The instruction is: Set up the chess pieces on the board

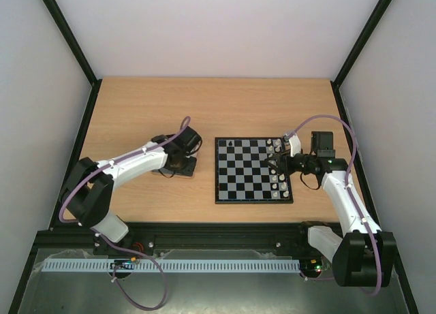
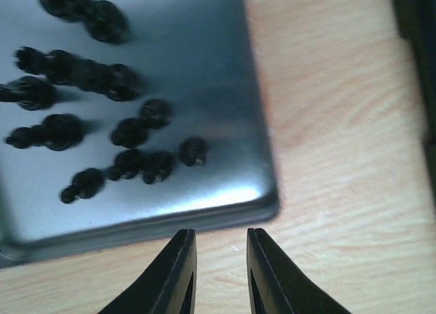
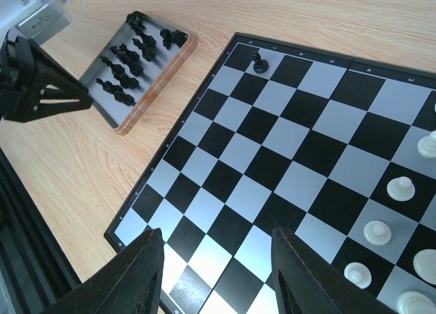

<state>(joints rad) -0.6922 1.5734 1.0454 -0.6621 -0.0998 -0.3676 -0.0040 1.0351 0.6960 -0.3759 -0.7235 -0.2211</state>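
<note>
Narrowly parted and empty, the left gripper (image 2: pixel 221 233) hovers over the table (image 2: pixel 340 157), just off the six o'clock edge of the tray (image 2: pixel 225 75). On the tray the black chess pieces (image 2: pixel 129 131) lie toppled, long axes running roughly nine to three in the left wrist view, narrow tops seemingly toward nine. A good pick would reach forward, single out the loose piece nearest the edge, pinch across its waist, then stand it upright. At three o'clock of the tray lies the board (image 3: pixel 286 184), with one black piece (image 3: pixel 259 60) upright in its eleven o'clock corner. White pieces (image 3: pixel 400 188) line the three o'clock side. The right gripper (image 3: pixel 218 236) hangs spread above it, holding nothing.
</note>
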